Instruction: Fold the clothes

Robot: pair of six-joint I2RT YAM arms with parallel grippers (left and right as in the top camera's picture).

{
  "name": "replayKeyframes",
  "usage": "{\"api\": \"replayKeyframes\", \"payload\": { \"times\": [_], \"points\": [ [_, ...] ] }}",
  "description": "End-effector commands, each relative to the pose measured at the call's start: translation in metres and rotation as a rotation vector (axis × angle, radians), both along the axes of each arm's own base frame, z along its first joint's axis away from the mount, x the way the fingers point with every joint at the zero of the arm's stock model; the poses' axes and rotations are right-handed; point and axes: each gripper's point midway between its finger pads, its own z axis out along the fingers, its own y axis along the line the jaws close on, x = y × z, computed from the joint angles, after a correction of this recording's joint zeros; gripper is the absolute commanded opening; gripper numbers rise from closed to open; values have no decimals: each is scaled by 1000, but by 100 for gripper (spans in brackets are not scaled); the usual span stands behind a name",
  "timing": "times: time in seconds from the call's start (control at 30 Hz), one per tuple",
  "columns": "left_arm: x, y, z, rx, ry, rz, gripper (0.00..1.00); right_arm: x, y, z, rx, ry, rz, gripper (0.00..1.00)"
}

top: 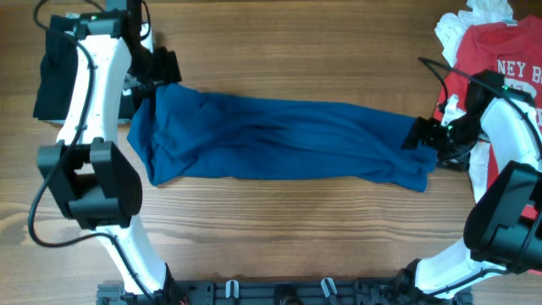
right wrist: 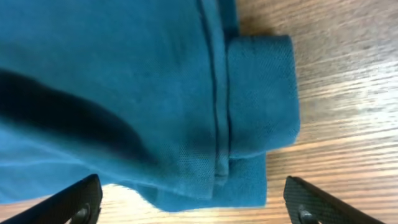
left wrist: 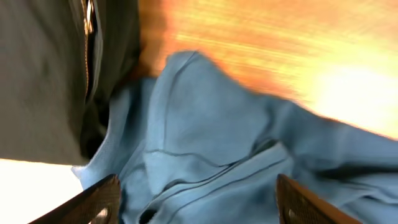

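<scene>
The table (top: 279, 212) is brown wood with long lines in it. The dark-blue shirt (top: 271, 140) lies on it in a long, bunched strip from left to right. The left gripper (top: 165, 72) is over the shirt's left end. Its fingers (left wrist: 102, 199) are wide apart and hold nothing. The right gripper (top: 421, 135) is at the right end, wide apart too, with nothing in it. A red T-shirt (top: 491, 51) with white letters lies on a white piece (top: 487, 10) in the far right corner. A black piece (top: 55, 76) lies at the far left.

Dark-blue shirt (top: 279, 140); red T-shirt (top: 494, 49); garment (top: 56, 74), perhaps black.
</scene>
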Motion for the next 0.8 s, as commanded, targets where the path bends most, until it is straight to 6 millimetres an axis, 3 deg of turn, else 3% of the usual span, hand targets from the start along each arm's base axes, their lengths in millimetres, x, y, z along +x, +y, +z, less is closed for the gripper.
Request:
{"api": "replayKeyframes", "payload": {
  "times": [0.0,0.27,0.6,0.67,0.77],
  "points": [
    [6,-10,6,-33,-43,-75,79,-7,-5,-12,-55,18,-72,84],
    [16,-11,8,-33,-84,-90,79,-10,-17,-46,-148,-10,-160,83],
    [15,-11,7,-33,-81,-90,80,5,-26,-50,-184,-70,-190,82],
    [9,-11,6,-35,-54,-90,80,7,-26,-52,-185,-75,-188,78],
    [1,-11,4,-37,-20,-89,80,11,-22,-57,-153,-80,-185,63]
  ]
}}
